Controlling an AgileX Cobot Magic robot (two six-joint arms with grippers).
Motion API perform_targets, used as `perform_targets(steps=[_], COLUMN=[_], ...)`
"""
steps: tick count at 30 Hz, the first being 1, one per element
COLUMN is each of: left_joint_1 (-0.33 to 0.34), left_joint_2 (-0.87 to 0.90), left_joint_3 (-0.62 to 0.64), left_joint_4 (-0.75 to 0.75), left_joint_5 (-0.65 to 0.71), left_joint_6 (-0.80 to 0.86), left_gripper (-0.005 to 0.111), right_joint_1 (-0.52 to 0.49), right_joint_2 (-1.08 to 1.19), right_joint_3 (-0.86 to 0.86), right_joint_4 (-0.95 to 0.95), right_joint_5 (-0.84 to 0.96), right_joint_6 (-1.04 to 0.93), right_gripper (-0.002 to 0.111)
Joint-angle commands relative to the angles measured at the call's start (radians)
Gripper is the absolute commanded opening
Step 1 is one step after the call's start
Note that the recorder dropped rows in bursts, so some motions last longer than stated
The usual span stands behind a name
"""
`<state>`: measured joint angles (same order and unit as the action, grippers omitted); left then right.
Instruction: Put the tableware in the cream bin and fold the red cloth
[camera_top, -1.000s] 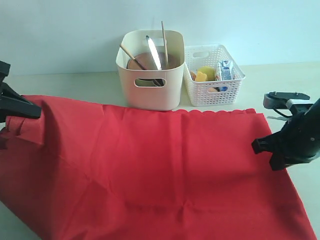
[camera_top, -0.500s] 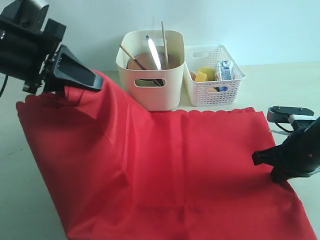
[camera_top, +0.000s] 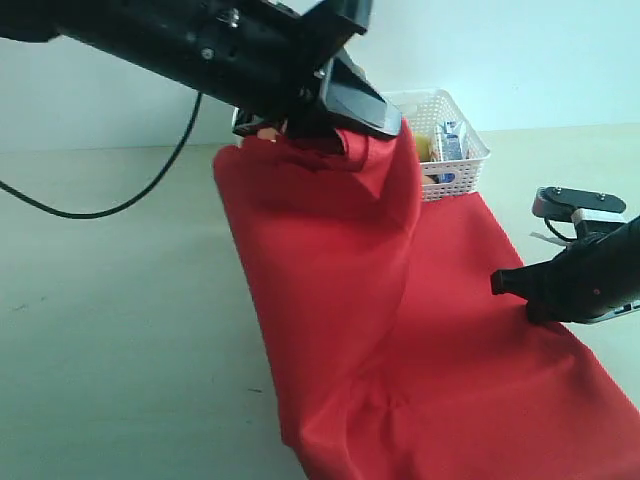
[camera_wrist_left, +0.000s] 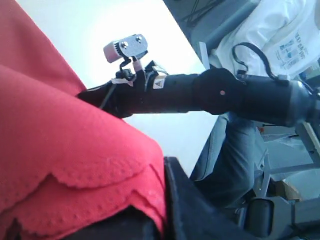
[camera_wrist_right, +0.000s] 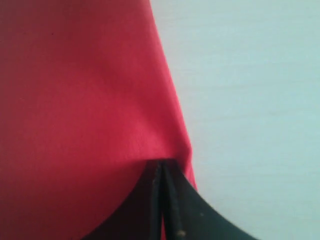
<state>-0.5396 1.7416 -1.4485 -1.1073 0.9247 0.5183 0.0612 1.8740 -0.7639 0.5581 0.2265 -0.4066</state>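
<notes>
Left gripper (camera_top: 378, 120): fingers closed on the scalloped edge of the cloth (camera_top: 340, 300), holding it high in front of the basket (camera_top: 455, 150). Right gripper (camera_wrist_right: 161, 172): tips pressed together, pinching the cloth's right edge low at the table (camera_top: 120, 330); fabric puckers there. Cloth hangs from the left grip as a steep sheet down to the table. Its right part lies flat.

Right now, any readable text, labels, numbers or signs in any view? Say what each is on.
No text can be quoted in full.
White bag: blue print, too blurred to read.
Sticker on the right arm: too small to read.
Blue-and-white carton in the white lattice basket: print too small to read.
Red cloth: no text.
</notes>
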Motion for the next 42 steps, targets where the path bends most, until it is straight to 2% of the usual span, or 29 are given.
perform_targets(steps=[1,5,8,12,16,18,20,23,25,27,33,39,42], left_joint_1=[-0.047,-0.103,-0.164,-0.217,-0.23,-0.23,-0.23,-0.228,-0.228,-0.228,-0.228,-0.217,-0.204], left_joint_2=[0.141,0.276,0.375,0.478,0.549,0.575,0.584,0.582,0.569,0.546,0.461,0.365,0.333], left_joint_3=[-0.103,-0.218,-0.289,-0.335,-0.337,-0.337,-0.337,-0.348,-0.366,-0.385,-0.428,-0.467,-0.487], left_joint_4=[-0.036,-0.055,-0.059,-0.057,-0.057,-0.057,-0.052,-0.044,-0.015,0.021,0.106,0.259,0.283], left_joint_5=[-0.035,-0.066,-0.141,-0.198,-0.248,-0.251,-0.251,-0.244,-0.241,-0.236,-0.216,-0.181,-0.135], left_joint_6=[-0.004,-0.002,-0.002,0.001,0.001,0.004,0.014,0.03,0.033,0.033,0.019,-0.067,-0.085], left_gripper=[0.0,0.0,0.0,0.0,0.002,0.012,0.028,0.067,0.088,0.097,0.088,0.088,0.088], right_joint_1=[-0.003,-0.003,-0.003,-0.003,-0.003,-0.003,-0.003,-0.003,-0.003,-0.003,-0.003,-0.005,-0.005], right_joint_2=[0.079,0.079,0.079,0.079,0.079,0.079,0.079,0.079,0.079,0.079,0.067,-0.07,-0.164], right_joint_3=[0.052,0.058,0.058,0.058,0.058,0.058,0.058,0.058,0.058,0.058,0.058,0.058,0.058], right_joint_4=[0.123,0.126,0.126,0.126,0.126,0.126,0.126,0.126,0.126,0.126,0.124,0.114,0.036], right_joint_5=[0.066,0.067,0.067,0.067,0.067,0.067,0.067,0.067,0.067,0.067,0.063,0.095,0.122], right_joint_6=[-0.16,-0.168,-0.168,-0.168,-0.168,-0.168,-0.168,-0.168,-0.17,-0.17,-0.17,-0.168,-0.109], right_gripper=[0.0,0.0,0.0,0.0,0.0,0.0,0.0,0.0,0.0,0.0,0.0,0.0,0.0])
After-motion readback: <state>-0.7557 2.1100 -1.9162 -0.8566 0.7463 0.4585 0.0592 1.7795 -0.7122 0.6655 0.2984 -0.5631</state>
